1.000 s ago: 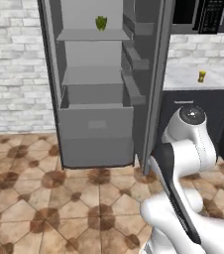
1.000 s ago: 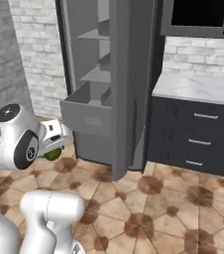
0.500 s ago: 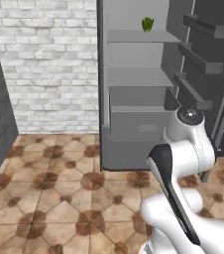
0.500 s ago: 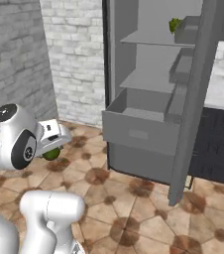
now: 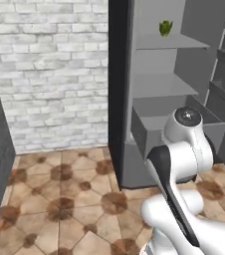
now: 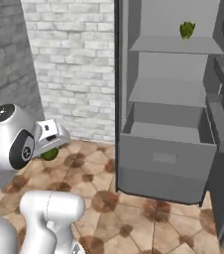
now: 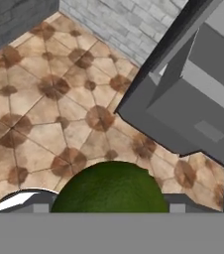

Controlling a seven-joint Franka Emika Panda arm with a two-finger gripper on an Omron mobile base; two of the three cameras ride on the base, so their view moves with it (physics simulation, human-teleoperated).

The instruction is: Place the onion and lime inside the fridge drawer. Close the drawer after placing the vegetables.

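Our base has swung left of the fridge drawer (image 6: pixel 166 149), which stands open, seemingly empty; our gripper (image 6: pixel 52 149) clamps the lime (image 7: pixel 111 188).

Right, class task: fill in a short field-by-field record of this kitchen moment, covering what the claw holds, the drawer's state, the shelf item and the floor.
claw: shut on the round olive-green lime, carried above the floor
lime position: left of the fridge, not yet over the drawer
wide grey fridge drawer: pulled open; what shows of its inside holds nothing
fridge door: open
upper shelf: small leafy-green item
floor: brown patterned tiles
wall beside fridge: whitish brick
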